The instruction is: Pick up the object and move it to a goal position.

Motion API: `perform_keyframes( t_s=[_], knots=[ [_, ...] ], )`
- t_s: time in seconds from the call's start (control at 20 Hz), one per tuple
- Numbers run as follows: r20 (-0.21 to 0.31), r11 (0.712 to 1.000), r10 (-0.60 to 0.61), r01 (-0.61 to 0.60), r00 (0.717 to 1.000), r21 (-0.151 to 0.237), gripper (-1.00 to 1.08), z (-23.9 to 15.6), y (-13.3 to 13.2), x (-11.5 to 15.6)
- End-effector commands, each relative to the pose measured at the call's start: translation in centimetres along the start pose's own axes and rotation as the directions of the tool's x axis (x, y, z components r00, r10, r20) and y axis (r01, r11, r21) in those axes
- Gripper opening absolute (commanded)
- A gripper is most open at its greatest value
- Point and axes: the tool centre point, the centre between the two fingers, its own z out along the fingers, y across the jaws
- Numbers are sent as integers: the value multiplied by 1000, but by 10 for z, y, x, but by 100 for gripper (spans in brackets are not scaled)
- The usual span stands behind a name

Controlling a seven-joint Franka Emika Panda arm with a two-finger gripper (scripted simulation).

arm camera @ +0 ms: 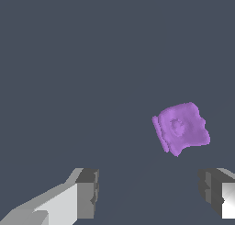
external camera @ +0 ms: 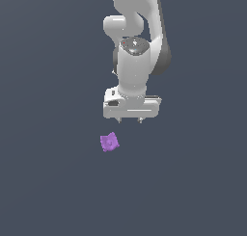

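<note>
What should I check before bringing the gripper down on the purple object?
1. Jaws open: ok, gripper shows a wide gap with nothing in it.
2. Gripper centred over purple object: not ok, it sits off toward the exterior view's left of the fingers.
3. Object free of contact: ok, apart from both fingers.
4. Nothing else near the object: ok.
5. Goal position marked: cannot tell, none visible.

My gripper hangs apart from the small purple lumpy cube-like object, which sits below it and toward the exterior view's left. In the wrist view that object lies beyond my two fingers, outside the gap between them, touching neither.
</note>
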Motion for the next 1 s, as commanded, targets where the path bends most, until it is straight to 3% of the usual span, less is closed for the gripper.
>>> perform_keyframes(
  t_s=[0.0, 0.25, 0.45, 0.95],
  knots=[
    [3, 1000, 0, 0, 1000, -11, 68, 3, 1, 0],
    [11, 999, 1, 0, 1000, -55, 68, 14, 4, 0],
    [19, 994, 0, 2, 1000, -110, 68, 28, 8, 0],
    [24, 946, -23, 29, 999, -322, 68, 74, 23, 1]
  ],
)
